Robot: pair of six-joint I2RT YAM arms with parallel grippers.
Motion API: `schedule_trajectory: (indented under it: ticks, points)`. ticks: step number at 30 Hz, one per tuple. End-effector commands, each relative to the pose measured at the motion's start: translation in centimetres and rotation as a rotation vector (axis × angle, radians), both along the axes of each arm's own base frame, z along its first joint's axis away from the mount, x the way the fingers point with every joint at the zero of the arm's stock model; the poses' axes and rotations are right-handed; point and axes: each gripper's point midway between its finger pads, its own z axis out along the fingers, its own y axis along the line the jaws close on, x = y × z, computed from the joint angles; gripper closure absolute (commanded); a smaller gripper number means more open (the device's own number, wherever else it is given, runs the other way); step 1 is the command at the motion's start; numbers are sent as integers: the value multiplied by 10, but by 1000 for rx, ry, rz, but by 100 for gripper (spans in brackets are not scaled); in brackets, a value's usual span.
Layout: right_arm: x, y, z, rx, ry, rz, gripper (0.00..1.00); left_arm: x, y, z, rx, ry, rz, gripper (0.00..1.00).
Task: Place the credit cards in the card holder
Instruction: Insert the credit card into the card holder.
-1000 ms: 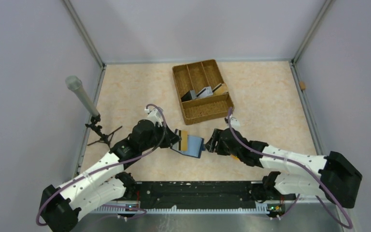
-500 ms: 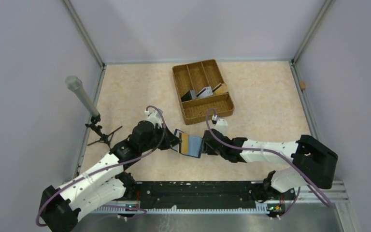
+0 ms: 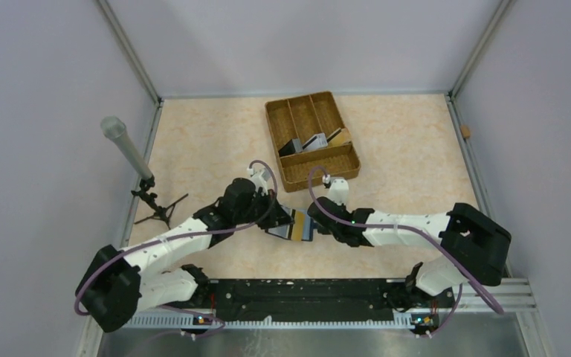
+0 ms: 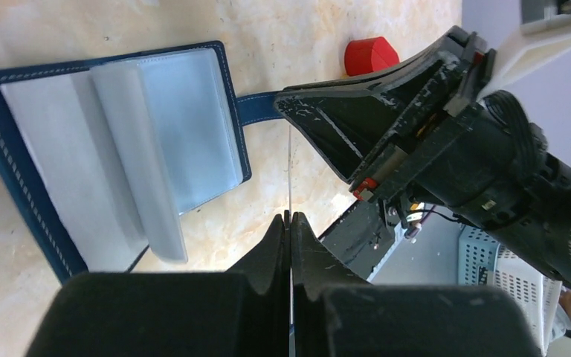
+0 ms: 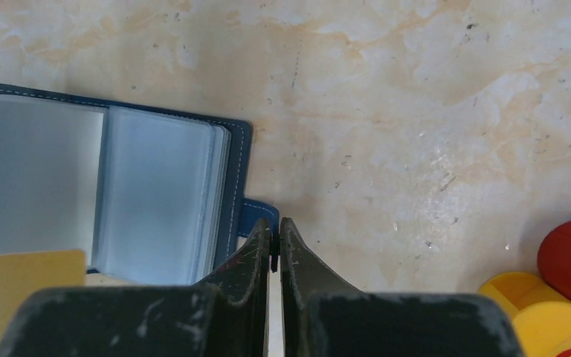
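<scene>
Well, the left gripper (image 4: 288, 217) is clenched on a tan credit card (image 3: 295, 224), held on edge just by the open card holder (image 4: 119, 149) lying on the table. To its right, the right gripper (image 5: 275, 223) is closed tight, tips at the holder's snap tab (image 5: 256, 212). More cards (image 3: 314, 141) lean in the woven tray (image 3: 320, 173) behind.
</scene>
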Motion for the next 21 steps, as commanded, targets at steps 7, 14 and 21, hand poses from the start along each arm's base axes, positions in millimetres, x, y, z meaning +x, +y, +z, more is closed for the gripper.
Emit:
schedule_trajectory:
  ticks: [7,14,21]
  points:
    - [13,-9,9,41,-57,69,100,31,-33,4,-23,-96,-74,100]
    - [12,-15,3,37,-39,63,100,42,-22,-31,42,-28,-17,100]
    - [12,-22,-2,35,-25,49,100,42,-3,-45,24,20,49,100]
